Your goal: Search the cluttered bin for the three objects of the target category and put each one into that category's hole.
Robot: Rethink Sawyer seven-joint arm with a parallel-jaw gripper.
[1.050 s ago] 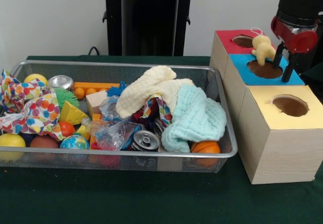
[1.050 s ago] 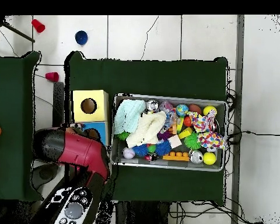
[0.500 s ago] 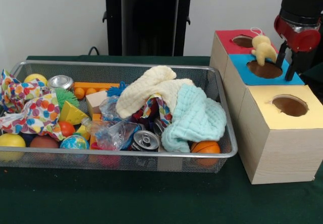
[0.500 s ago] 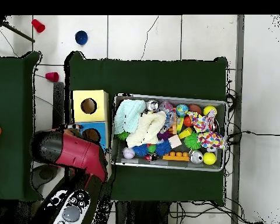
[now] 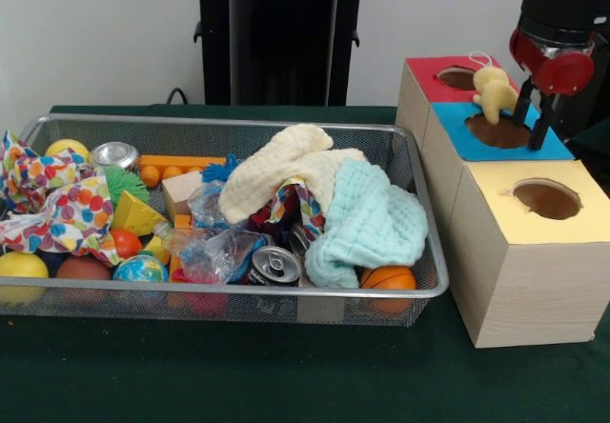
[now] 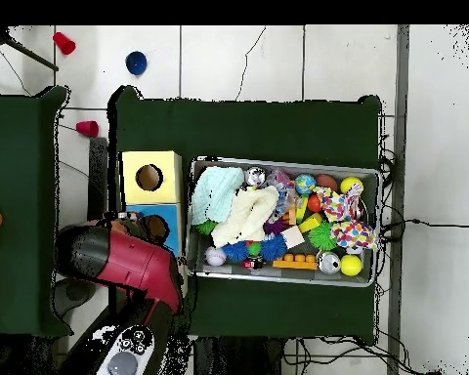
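gripper (image 5: 533, 118): jaws apart, holding nothing, above blue box (image 5: 562, 147) hole | pale yellow plush toy (image 5: 495, 91): beside left finger, at hole's rim | wire bin (image 5: 229, 290): cluttered with cloths, balls, cans

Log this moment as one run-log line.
phase: drop | gripper: open over blue box hole | yellow plush toy: at hole's rim

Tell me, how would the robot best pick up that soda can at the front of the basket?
Probably from above, gripping the soda can across its round sides. It lies tilted, top facing forward, and the crinkled plastic bag and mint cloth press close on either side.
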